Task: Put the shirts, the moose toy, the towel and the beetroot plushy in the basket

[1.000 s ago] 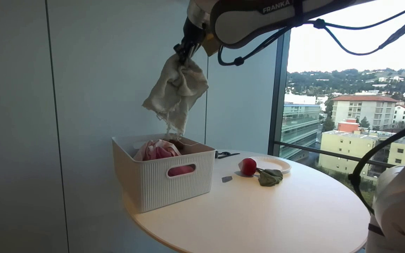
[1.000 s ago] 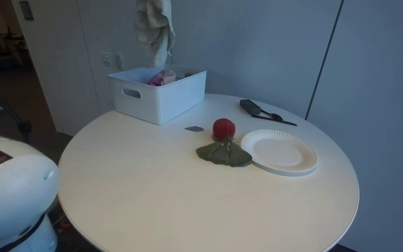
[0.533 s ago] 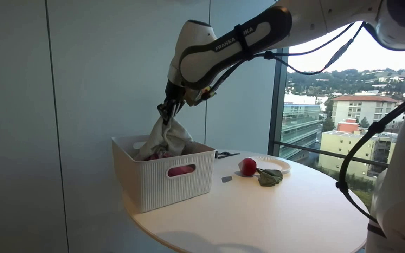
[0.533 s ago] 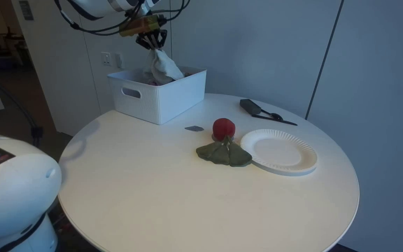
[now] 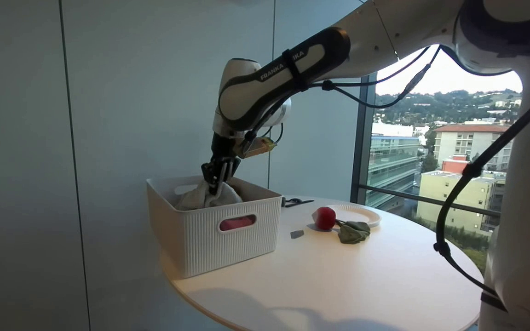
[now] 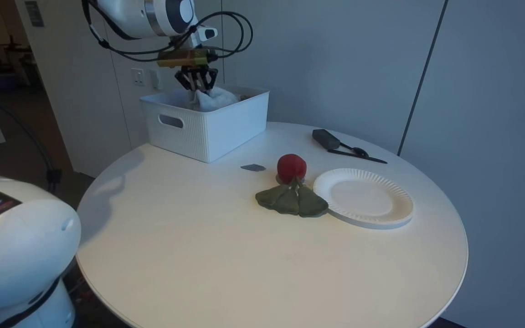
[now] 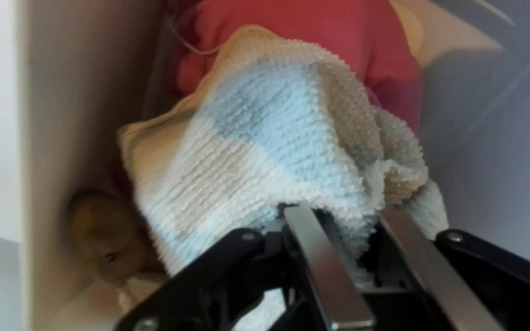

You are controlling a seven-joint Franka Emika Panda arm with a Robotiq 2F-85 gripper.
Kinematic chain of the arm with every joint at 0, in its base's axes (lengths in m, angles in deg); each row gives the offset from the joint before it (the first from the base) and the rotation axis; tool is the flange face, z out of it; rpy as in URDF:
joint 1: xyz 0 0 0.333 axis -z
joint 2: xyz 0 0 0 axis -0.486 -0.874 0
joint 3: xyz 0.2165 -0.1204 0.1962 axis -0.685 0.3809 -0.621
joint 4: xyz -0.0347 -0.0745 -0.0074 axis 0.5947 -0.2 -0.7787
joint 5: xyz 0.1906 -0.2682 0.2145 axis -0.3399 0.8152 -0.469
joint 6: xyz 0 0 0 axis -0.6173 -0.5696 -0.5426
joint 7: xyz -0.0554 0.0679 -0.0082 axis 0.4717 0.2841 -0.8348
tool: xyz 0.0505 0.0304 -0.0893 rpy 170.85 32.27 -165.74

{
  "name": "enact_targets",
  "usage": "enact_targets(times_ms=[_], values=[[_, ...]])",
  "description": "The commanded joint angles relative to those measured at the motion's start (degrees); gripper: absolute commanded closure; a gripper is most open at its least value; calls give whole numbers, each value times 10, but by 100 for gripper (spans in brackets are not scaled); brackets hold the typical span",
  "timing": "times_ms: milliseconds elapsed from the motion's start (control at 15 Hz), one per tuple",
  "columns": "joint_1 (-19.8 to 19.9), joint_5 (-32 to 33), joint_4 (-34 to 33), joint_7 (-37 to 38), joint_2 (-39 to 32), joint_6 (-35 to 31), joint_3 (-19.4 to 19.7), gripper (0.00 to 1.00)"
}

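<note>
Your tool (image 7: 345,215) points down into the basket (image 5: 228,248), its fingertips among the folds of the towel (image 7: 246,174). The fingers stand slightly apart with towel filling the gap, and from these views you can't tell whether they are clamped on it or loose. The towel lies bunched inside the basket, on top of red cloth (image 7: 311,18); beside it, near the basket's wall, your wrist view shows a blurred brown toy (image 7: 113,243). Out on the worktop (image 6: 208,255) in both exterior views, you have the beetroot plushy (image 6: 291,167), its green leaves just beside a white plate (image 6: 362,199). A grey scrap (image 6: 253,167) lies between basket and plushy, and black utensils (image 6: 360,152) lie beyond the plate.
</note>
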Motion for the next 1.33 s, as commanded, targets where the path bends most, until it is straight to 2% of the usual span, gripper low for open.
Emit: enact_targets(times_ms=[0,133,333,600,800,1067,1267], values=[[2,117,-38,102,68,70,-4,38],[8,159,-47,146,109,86,-10,22],[30,190,-52,202,184,169,-18,0],[72,192,-11,246,239,257,-10,0],[98,167,34,289,251,286,5,0],[126,126,94,329,220,276,38,0],[146,132,131,353,181,248,55,0]])
